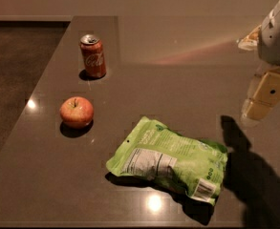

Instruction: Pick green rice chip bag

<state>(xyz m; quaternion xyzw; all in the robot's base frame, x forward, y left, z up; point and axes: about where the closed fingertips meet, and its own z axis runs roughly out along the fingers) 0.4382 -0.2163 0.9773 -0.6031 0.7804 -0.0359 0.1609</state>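
Observation:
The green rice chip bag [170, 162] lies flat on the dark countertop [177, 80] near the front, its white nutrition label and barcode facing up. My gripper [266, 97] hangs at the right edge of the camera view, above the counter and up and to the right of the bag, apart from it. It holds nothing that I can see. Its shadow falls on the counter just right of the bag.
A red apple [76, 112] sits left of the bag. A red soda can [93, 56] stands upright further back on the left. The counter's left edge runs diagonally, with dark floor [15, 61] beyond it.

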